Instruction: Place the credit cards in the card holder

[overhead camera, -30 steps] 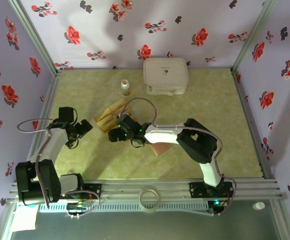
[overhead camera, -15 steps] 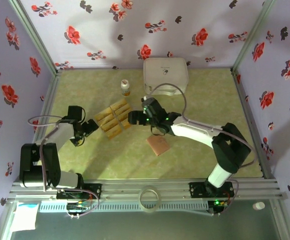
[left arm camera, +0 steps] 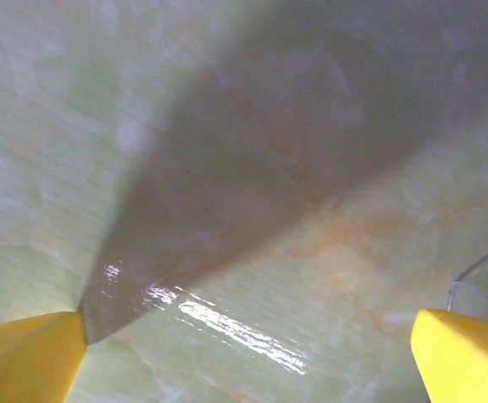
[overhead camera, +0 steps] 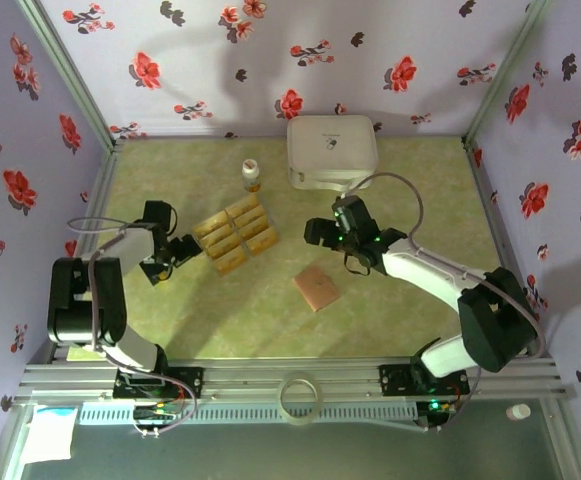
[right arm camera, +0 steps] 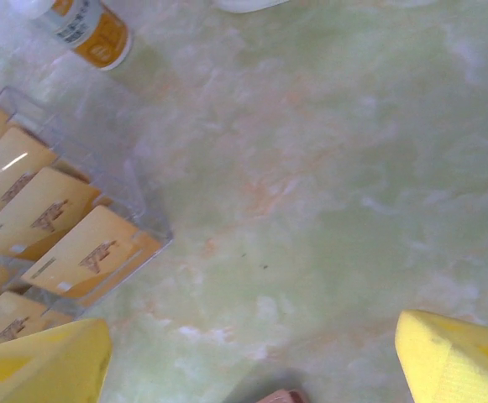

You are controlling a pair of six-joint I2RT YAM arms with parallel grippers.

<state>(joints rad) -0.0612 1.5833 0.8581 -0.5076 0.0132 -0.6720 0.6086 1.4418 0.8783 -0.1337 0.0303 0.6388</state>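
The credit cards (overhead camera: pixel 235 232) lie left of the table's centre, in rows running near-left to far-right. The card holder (overhead camera: pixel 316 288) lies closed mid-table, its long axis pointing near-right. The right gripper (overhead camera: pixel 313 232), wide and empty, has swung off the cards. The left gripper (overhead camera: pixel 190 248), also wide, has edged closer.

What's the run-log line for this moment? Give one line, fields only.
left gripper: open, empty | right gripper: open, empty | credit cards: in clear tray | card holder: lying flat, untouched

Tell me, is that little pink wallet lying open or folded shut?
Folded shut, it seems: the card holder shows as one plain pinkish rectangle in the top view, with no inner pockets visible.
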